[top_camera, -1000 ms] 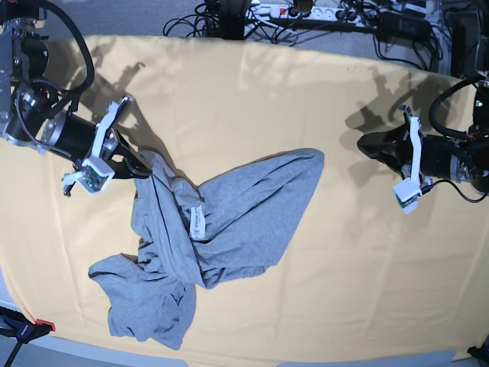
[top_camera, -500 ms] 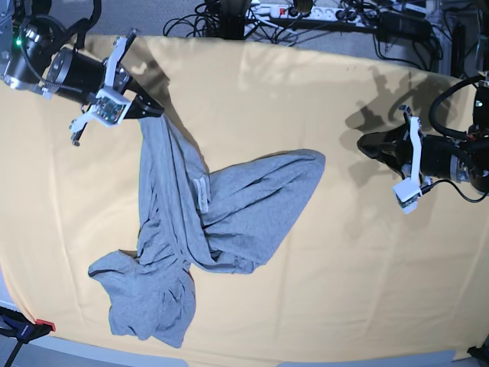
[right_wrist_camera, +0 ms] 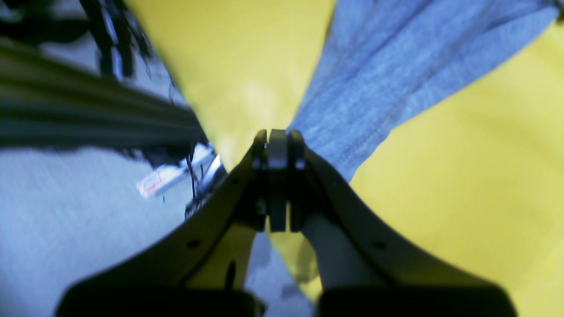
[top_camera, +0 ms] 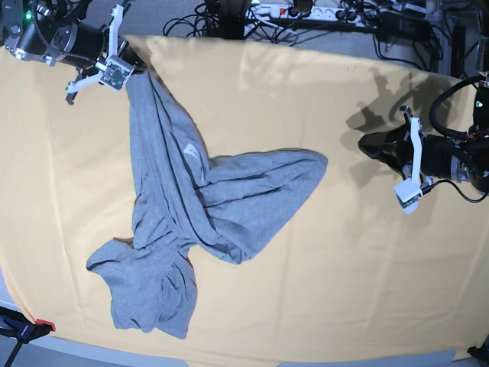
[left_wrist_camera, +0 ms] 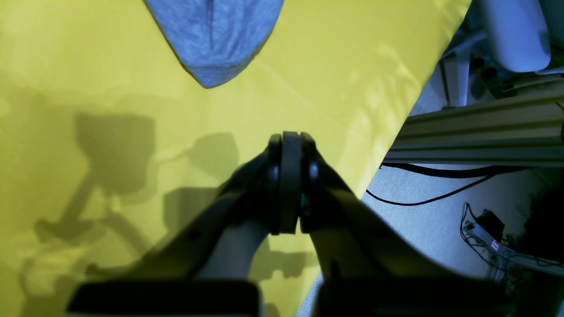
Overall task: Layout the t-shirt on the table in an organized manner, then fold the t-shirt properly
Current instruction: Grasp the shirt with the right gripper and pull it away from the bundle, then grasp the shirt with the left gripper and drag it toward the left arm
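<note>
The grey t-shirt point(top_camera: 191, 214) lies bunched on the yellow-orange table point(top_camera: 344, 290), drawn into a long band from the far left corner down to a crumpled heap near the front left, with one lobe reaching right. My right gripper point(top_camera: 136, 67) is at the far left corner, shut on the shirt's upper end. In the right wrist view the fabric point(right_wrist_camera: 396, 66) runs away from the closed fingertips of the right gripper point(right_wrist_camera: 277, 137) over the table point(right_wrist_camera: 462, 176). My left gripper point(top_camera: 368, 143) hovers at the right, shut and empty. The left wrist view shows the left gripper point(left_wrist_camera: 288, 137), with the shirt's tip point(left_wrist_camera: 216, 39) ahead of it.
Cables and a power strip point(top_camera: 306, 14) lie on the floor behind the table's far edge. An aluminium frame rail point(left_wrist_camera: 476, 141) runs beside the table's edge near my left gripper. A red clamp point(top_camera: 42, 326) sits at the front left corner.
My right gripper has pulled the shirt's end up and toward the far left corner, stretching the fabric into a long band. The left arm has stayed where it was.
</note>
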Tool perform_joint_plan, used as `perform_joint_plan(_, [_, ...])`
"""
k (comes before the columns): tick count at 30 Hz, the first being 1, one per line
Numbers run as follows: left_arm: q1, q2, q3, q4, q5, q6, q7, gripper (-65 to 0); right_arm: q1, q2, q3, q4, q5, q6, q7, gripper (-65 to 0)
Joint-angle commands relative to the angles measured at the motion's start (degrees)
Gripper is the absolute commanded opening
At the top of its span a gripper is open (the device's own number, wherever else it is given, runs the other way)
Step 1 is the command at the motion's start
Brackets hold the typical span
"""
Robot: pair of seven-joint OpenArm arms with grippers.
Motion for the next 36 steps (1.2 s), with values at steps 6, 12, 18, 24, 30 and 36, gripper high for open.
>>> perform_joint_plan(6, [-1.0,-1.1,-0.8,0.5,-1.0,-0.4,-0.8,-65.0,-1.2,0.8,0.3,1.0,-4.8,0.1,1.8,-65.0])
perform_joint_plan(12, [-2.6,-1.1,-0.8,0.5,-1.0,-0.3,-0.8,-65.0,-0.9,0.8,0.3,1.0,-13.2,-2.6,13.6,-39.3])
perform_joint_plan(18, [-6.1,-1.1,-0.8,0.5,-1.0,-0.3,-0.8,-27.0,-0.9,0.8,0.3,1.0,-18.2,-7.6,15.7,-21.1])
perform_joint_plan(24, [-6.2,2.8,-0.8,-0.2,16.8,6.3,-14.0,-25.3,1.0,0.8,0.3,1.0,-24.5,-16.9,18.5,-21.1])
perform_joint_plan(30, [-6.2,12.5,-0.3,-6.2,23.6,9.3,-17.4,-25.3,3.5,0.7,0.3,1.0,-25.9,-18.6,18.6,-21.1])
perform_joint_plan(36, [-11.1,21.6,-0.3,-15.9,30.2,7.8,-18.8,-25.3,3.5,0.7,0.3,1.0,-26.0,-18.7,18.6,-21.1])
